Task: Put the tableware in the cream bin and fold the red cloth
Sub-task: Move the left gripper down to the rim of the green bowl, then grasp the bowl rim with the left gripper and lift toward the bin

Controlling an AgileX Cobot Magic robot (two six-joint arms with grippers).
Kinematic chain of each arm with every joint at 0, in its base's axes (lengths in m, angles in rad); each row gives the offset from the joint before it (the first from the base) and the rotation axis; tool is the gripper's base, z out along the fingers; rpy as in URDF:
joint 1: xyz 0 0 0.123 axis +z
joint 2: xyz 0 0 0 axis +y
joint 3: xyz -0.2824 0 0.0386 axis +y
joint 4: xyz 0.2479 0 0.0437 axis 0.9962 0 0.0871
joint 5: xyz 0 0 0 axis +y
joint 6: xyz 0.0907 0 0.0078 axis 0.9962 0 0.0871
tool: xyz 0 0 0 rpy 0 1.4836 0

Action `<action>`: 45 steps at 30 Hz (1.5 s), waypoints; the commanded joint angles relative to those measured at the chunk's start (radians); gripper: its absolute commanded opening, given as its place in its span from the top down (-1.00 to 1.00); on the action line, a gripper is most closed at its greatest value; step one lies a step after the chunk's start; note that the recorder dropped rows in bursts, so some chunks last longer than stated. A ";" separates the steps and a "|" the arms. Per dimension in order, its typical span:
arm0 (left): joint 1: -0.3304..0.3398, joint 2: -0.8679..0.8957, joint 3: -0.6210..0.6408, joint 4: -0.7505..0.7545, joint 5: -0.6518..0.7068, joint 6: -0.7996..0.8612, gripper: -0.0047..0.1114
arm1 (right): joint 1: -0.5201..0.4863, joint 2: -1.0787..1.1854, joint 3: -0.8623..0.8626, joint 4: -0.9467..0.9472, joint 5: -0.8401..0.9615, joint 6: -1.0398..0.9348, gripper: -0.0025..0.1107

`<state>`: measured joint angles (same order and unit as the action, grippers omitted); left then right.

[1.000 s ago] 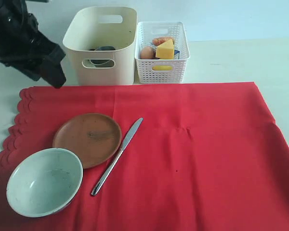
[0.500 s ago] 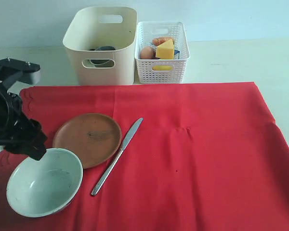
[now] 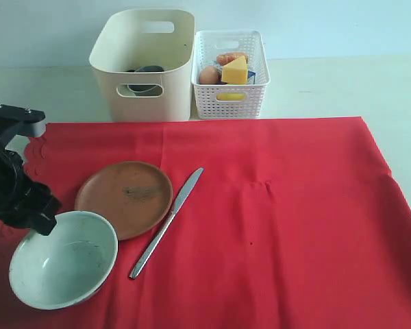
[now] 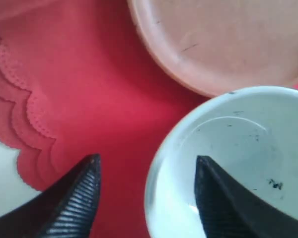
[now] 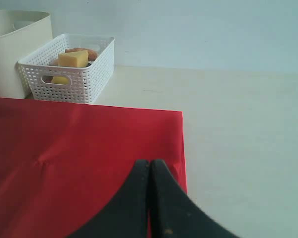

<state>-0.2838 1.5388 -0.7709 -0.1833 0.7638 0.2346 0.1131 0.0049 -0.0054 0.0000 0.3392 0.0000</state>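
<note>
The red cloth (image 3: 274,226) lies spread flat over most of the table (image 3: 342,82), its scalloped edge on the left, and it lies as it did a second ago. Behind it stands the cream bin (image 3: 145,110), with something dark and round inside that is too hidden to name. The white lattice basket (image 3: 212,103) stands just beside the bin and holds food.

The left arm (image 3: 7,185) is the one thing that has changed. A second ago it hung high near the bin's left side. Now it is low over the cloth's left edge, slightly further left than half a second ago.

The pale bowl (image 3: 63,259), the brown plate (image 3: 124,199) just beside it and the knife (image 3: 166,223) to the plate's right all rest on the cloth, unmoved.

The left gripper (image 4: 148,166) stands wide apart astride the bowl's rim, one finger over the inside and one over the cloth, gripping nothing. Whether it touches the rim cannot be told. The right gripper (image 5: 150,166) is pressed together, empty, well back from the cloth's far right corner.
</note>
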 commanded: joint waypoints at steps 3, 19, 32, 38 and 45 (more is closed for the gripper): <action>0.023 0.066 0.003 -0.023 -0.012 0.017 -0.03 | -0.005 -0.005 0.005 0.000 -0.013 0.000 0.96; 0.023 0.173 0.003 -0.144 -0.008 0.155 -0.03 | -0.005 -0.005 0.005 0.000 -0.013 0.000 0.96; 0.023 0.203 -0.038 -0.142 0.046 0.165 0.92 | -0.005 -0.005 0.005 0.000 -0.013 0.000 0.96; 0.023 0.186 -0.088 -0.146 0.150 0.165 0.91 | -0.005 -0.005 0.005 0.000 -0.013 0.000 0.96; 0.023 0.084 -0.145 -0.146 0.189 0.165 0.91 | -0.005 -0.005 0.005 0.000 -0.013 0.000 0.96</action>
<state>-0.2619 1.6702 -0.8879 -0.3273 0.9362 0.4030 0.1131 0.0049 -0.0054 0.0000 0.3392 0.0000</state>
